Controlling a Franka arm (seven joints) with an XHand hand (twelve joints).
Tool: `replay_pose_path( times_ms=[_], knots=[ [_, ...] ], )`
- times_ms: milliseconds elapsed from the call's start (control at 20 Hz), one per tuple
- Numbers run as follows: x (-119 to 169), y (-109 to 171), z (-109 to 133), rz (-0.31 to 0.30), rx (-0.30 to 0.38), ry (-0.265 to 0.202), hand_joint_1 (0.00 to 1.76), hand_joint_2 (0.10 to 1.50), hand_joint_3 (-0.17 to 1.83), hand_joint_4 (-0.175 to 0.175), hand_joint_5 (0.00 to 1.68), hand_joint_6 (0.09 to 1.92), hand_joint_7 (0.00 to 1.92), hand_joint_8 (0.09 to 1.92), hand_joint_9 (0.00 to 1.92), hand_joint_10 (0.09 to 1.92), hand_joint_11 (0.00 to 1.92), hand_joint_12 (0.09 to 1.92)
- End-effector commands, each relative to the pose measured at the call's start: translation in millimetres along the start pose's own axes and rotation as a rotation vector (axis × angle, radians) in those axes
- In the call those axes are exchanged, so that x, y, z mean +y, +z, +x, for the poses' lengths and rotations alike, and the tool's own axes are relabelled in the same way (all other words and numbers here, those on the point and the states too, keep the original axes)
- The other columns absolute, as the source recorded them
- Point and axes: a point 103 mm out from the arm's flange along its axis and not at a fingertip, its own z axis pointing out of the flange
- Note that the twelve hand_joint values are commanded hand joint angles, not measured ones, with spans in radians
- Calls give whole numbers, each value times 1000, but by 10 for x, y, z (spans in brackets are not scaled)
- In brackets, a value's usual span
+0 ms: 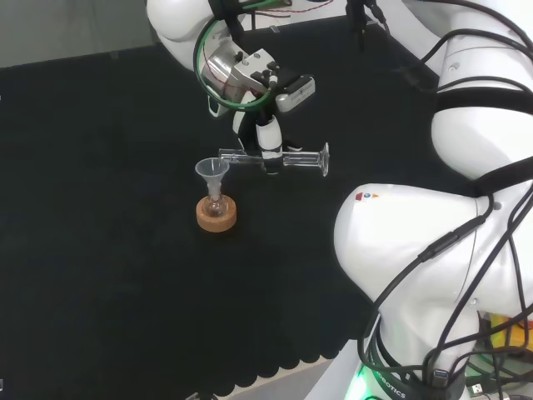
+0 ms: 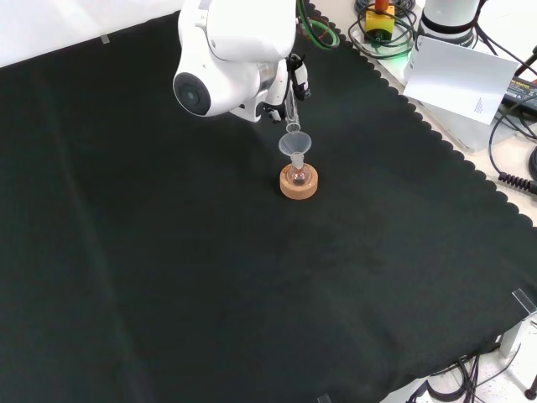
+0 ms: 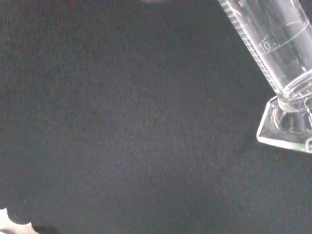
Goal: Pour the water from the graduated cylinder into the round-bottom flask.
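In the head view the robot hand [image 1: 268, 137] has its fingers closed around the graduated cylinder [image 1: 279, 158], which lies almost horizontal above the table [image 1: 100, 250]. The open end of the cylinder is over a clear funnel [image 1: 212, 171]. The funnel sits in the small round-bottom flask [image 1: 216, 203], and the flask stands on a cork ring [image 1: 216, 215].
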Motion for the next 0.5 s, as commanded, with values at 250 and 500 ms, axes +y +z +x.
replay_pose_path(
  times_ms=[250, 500],
  knots=[
    [-34, -39, 46, 76, -5, 34, 1274, 1074, -2, -175, 1054, 874, 1090, 862, 1491, 87, 1319, 715],
    [-69, -65, 41, 83, -5, 45, 1274, 1073, -2, -175, 1055, 871, 1092, 859, 1493, 87, 1321, 713]
  ],
)
